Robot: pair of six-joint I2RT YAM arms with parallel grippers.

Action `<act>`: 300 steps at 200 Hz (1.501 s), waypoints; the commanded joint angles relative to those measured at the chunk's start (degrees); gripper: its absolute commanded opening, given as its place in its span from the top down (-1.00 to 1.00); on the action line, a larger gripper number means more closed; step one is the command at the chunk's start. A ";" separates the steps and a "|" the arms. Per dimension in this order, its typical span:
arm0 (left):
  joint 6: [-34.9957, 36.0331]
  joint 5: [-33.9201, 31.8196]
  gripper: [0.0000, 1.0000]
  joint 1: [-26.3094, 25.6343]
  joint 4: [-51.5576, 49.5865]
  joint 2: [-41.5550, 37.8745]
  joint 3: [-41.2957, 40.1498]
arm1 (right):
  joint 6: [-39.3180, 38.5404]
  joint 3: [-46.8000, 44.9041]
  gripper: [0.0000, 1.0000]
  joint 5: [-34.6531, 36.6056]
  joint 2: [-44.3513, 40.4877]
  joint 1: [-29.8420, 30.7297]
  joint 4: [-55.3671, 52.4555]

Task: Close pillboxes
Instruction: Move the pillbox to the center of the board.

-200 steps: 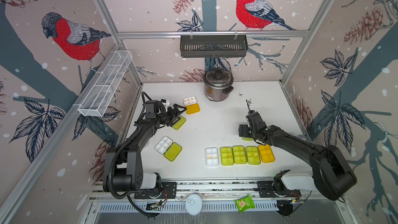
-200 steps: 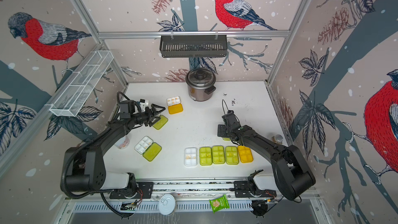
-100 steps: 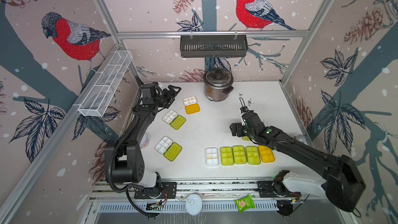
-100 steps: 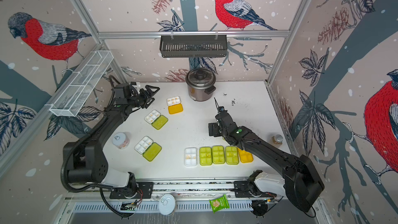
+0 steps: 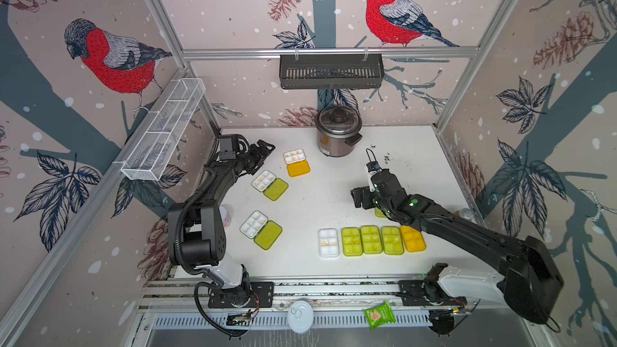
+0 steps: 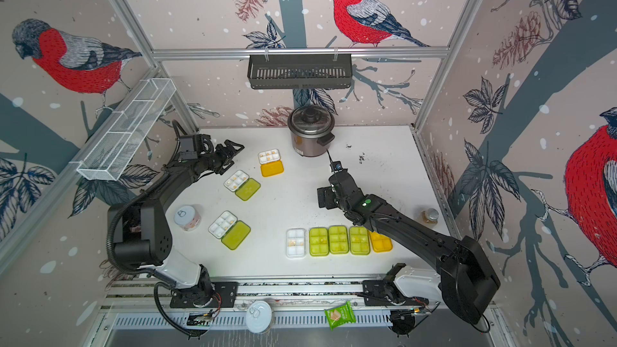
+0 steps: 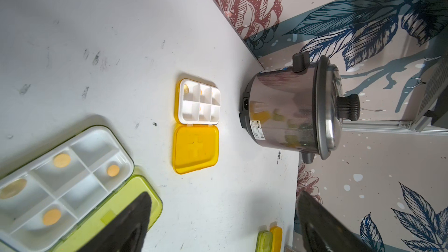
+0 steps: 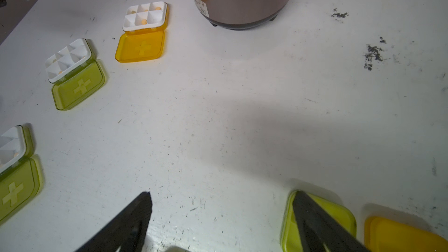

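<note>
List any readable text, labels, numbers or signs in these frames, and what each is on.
"+": raised cross on the orange lid.
"+": same raised cross on a green lid and on another green lid.
Sticker on the cooker: print too blurred to read.
Snack packet: print too small to read.
No legible words or numbers anywhere.

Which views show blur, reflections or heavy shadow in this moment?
Left wrist view: the close black fingers are soft, and the shiny steel rice cooker mirrors orange and green patches. Right wrist view: a broad soft shadow crosses the white table. Both top views: sharp, evenly lit.
</note>
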 commanded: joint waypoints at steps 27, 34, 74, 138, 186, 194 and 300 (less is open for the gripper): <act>0.21 2.42 -0.86 0.47 0.90 0.47 -0.09 | 0.77 4.04 -0.81 -3.01 6.23 0.57 3.93; -0.01 2.95 -0.86 0.48 1.11 0.65 -0.11 | 0.77 4.30 -0.81 -3.01 6.85 0.66 4.01; -1.32 4.24 -0.85 0.65 2.70 0.61 -0.87 | 0.88 2.26 -0.81 -1.69 8.71 0.93 7.38; -0.85 2.84 -0.84 1.48 2.14 0.99 -1.02 | -0.97 4.13 -0.86 -3.65 14.29 0.71 9.57; -1.68 4.59 -0.84 2.42 2.53 3.54 -0.95 | -2.40 1.43 -0.92 -3.97 14.28 -0.70 12.69; -1.43 4.29 -0.84 2.33 2.26 3.64 -0.72 | -2.31 1.13 -0.93 -4.20 14.20 -0.98 13.05; 1.28 3.86 -0.83 3.12 -1.80 5.46 1.83 | -0.55 -2.72 -0.94 -4.34 12.37 -3.14 17.07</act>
